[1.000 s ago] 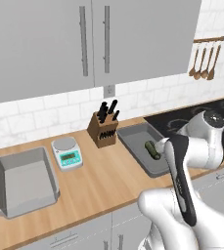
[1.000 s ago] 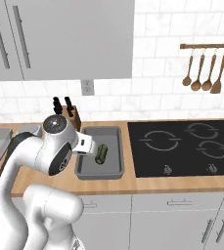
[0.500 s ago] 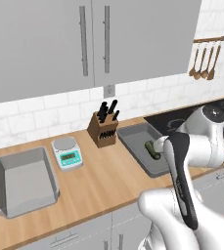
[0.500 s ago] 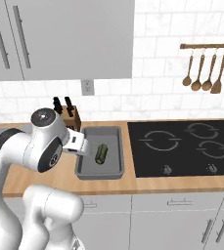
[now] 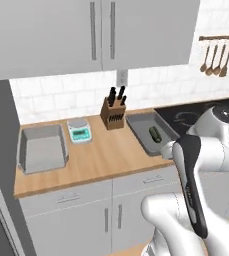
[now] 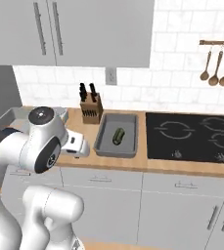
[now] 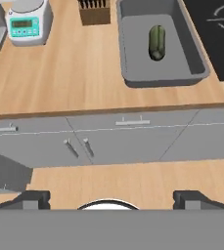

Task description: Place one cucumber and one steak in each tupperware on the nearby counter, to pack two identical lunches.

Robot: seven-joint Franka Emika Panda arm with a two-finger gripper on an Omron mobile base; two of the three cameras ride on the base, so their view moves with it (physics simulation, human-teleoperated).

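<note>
While the arm hangs back off the counter [image 5: 101, 155]:
Jaws: gripper [image 7: 111, 199] spread wide, holding nothing
Cucumber [image 7: 157, 41]: inside the box [image 7: 133, 53] right of the knife block [image 5: 112, 114]
Second box [image 5: 41, 149]: left of the block, past the scale [image 5: 79, 131]

The robot's white jointed arm [image 6: 40, 141] has swung further toward the left of the right base view, its round dark-capped joint shifting slightly left and up and now covering more of the light wooden butcher-block counter [image 6: 84, 129].
</note>
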